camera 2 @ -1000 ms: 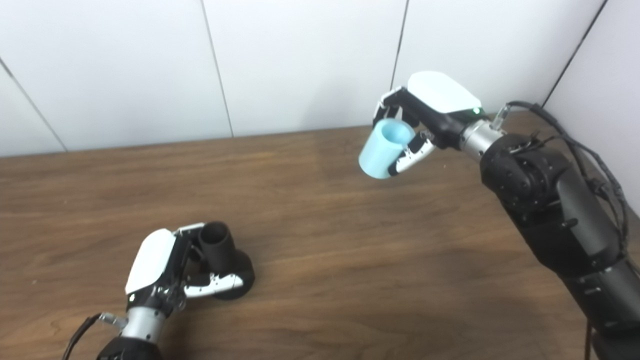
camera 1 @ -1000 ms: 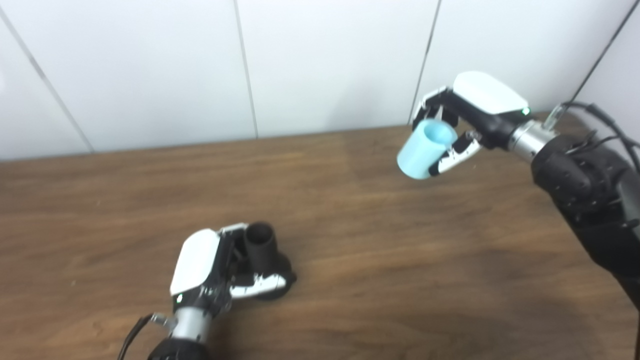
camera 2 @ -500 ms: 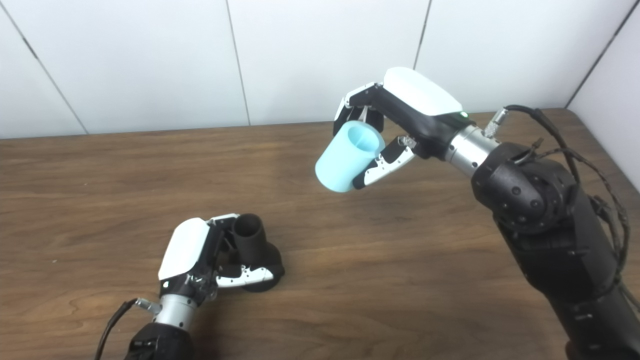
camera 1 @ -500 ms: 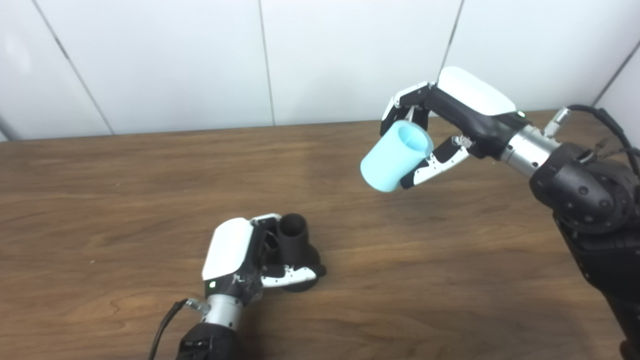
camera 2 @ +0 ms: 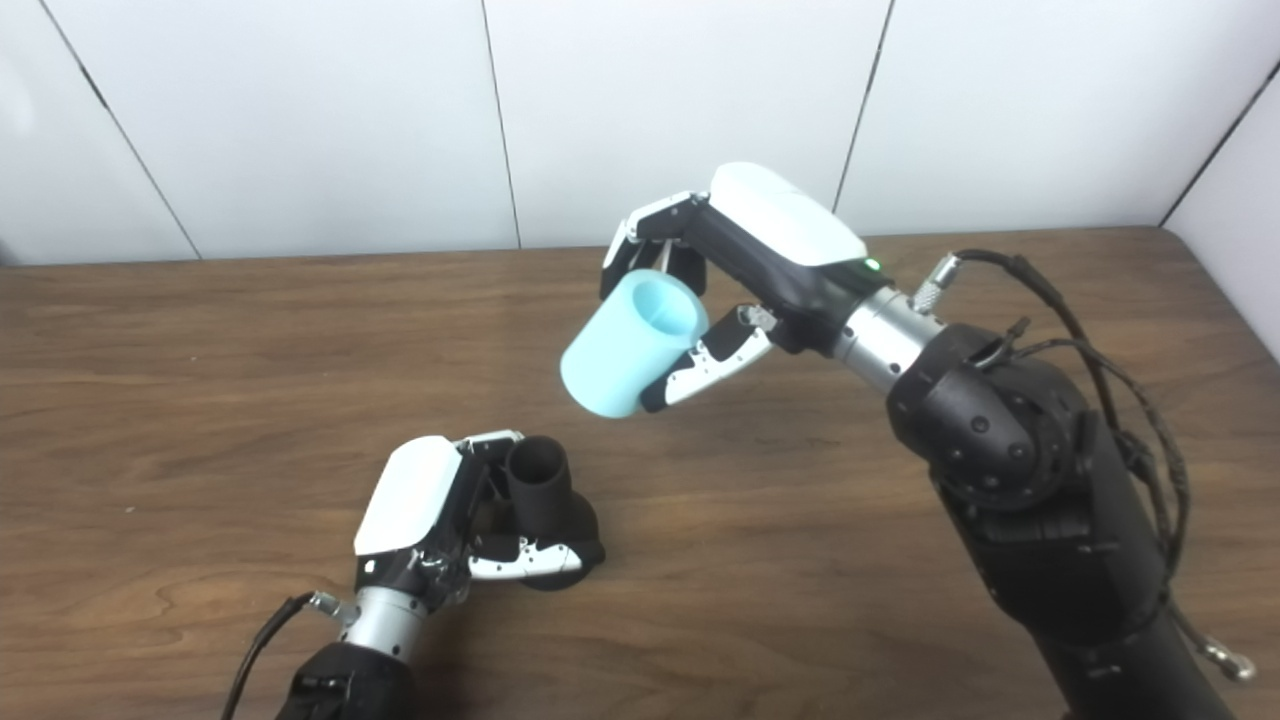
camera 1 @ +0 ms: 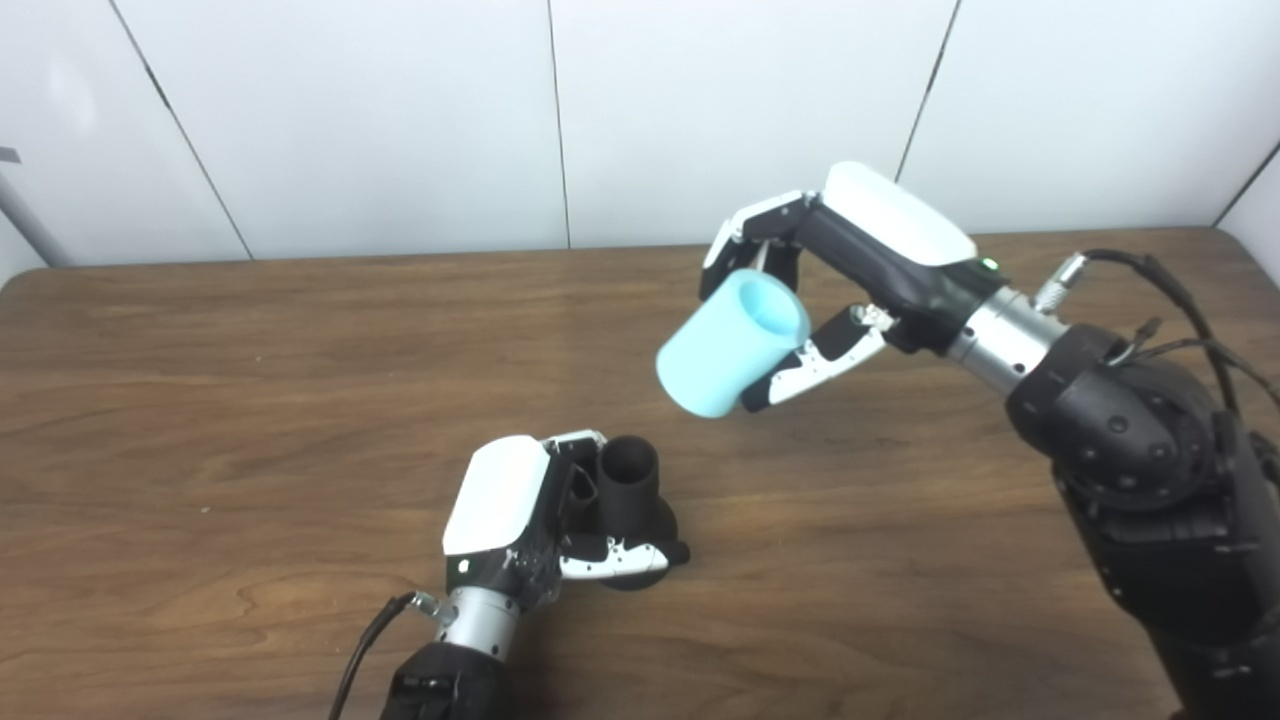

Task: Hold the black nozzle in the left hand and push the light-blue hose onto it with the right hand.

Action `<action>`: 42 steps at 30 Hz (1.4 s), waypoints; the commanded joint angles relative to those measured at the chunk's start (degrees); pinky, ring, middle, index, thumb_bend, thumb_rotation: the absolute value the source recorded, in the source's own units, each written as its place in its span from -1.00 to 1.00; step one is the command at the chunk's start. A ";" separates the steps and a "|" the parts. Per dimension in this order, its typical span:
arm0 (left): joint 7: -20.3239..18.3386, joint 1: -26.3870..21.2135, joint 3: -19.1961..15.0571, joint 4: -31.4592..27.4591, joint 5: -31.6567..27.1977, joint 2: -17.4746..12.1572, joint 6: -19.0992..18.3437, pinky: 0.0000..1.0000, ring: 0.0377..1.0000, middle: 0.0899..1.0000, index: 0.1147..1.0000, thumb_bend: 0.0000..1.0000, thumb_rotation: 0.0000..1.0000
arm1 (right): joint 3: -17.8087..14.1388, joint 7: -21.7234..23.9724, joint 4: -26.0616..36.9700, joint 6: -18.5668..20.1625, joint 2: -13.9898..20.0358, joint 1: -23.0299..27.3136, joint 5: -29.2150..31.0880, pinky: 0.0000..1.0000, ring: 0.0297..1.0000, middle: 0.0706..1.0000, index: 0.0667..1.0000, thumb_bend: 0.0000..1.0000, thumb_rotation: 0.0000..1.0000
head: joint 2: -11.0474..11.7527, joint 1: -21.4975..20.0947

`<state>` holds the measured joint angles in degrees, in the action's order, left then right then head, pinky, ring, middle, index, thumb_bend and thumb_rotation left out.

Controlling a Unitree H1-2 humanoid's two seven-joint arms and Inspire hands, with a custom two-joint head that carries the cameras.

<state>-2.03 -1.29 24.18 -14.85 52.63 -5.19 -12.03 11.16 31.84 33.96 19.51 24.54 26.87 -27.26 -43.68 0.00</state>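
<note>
Left hand (camera 1: 520, 520): wrapped around black nozzle (camera 1: 632, 492), low on counter (camera 1: 200, 400).
Right hand (camera 1: 850, 260): gripping blue hose (camera 1: 730, 345), tilted in air, hollow.

surface (camera 1: 250, 380): brown wood grain, rounded far corners
wall (camera 1: 380, 110): white panels behind the surface; thin dark seams between them

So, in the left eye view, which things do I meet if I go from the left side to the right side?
left hand → black nozzle → light-blue hose → right hand. All of this is over the wooden table; the hose is held up in the air, apart from the nozzle.
</note>
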 commanded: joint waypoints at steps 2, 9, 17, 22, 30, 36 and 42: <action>-0.98 0.45 0.60 0.19 1.22 0.15 -0.12 -0.04 -0.02 -0.15 -0.14 0.04 -1.00 | -0.25 -0.33 1.76 -0.59 0.21 0.39 0.44 -0.26 -0.24 -0.05 -0.05 0.03 -1.00 | -0.18 0.17; -0.69 0.20 0.72 0.47 1.12 0.30 0.10 -0.06 -0.04 -0.16 -0.14 0.04 -1.00 | 0.85 -0.53 1.01 -1.30 -0.10 -1.09 0.16 -0.25 -0.24 -0.05 -0.06 0.03 -1.00 | -0.27 0.35; -0.76 -0.03 0.94 0.80 1.39 0.58 -0.15 -0.09 -0.05 -0.18 -0.13 0.04 -1.00 | 1.54 -1.06 0.19 -2.04 -0.58 -2.07 0.89 -0.29 -0.26 -0.06 -0.06 0.03 -1.00 | -0.20 0.96; -1.04 -0.01 0.98 0.84 1.77 0.87 -0.30 -0.07 -0.03 -0.15 -0.14 0.04 -1.00 | 1.57 -1.36 0.01 -2.26 -1.27 -2.78 1.58 -0.34 -0.29 -0.05 -0.08 0.03 -1.00 | 0.04 1.38; -1.23 -0.03 1.29 0.85 2.45 1.19 -0.44 -0.08 -0.04 -0.16 -0.14 0.04 -1.00 | 1.87 -1.49 -0.25 -2.50 -2.38 -3.80 0.99 -0.36 -0.30 -0.08 -0.06 0.03 -1.00 | 0.13 2.13; -1.12 -0.02 1.39 0.85 2.38 1.25 -0.24 -0.07 -0.04 -0.20 -0.12 0.04 -1.00 | 2.32 -1.47 -0.08 -2.38 -2.84 -4.22 -0.03 -0.33 -0.28 -0.07 -0.07 0.03 -1.00 | 0.16 2.25; -0.99 0.18 1.51 0.68 2.46 1.36 -0.24 -0.07 -0.03 -0.19 -0.13 0.04 -1.00 | 3.19 -1.90 -0.72 -4.44 -3.44 -4.35 -1.18 -0.29 -0.26 -0.07 -0.07 0.03 -1.00 | -0.03 2.37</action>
<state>-2.31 -1.33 25.23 -14.75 54.28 -4.02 -12.34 14.58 31.43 33.16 17.26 21.04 21.27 -28.15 -43.59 2.29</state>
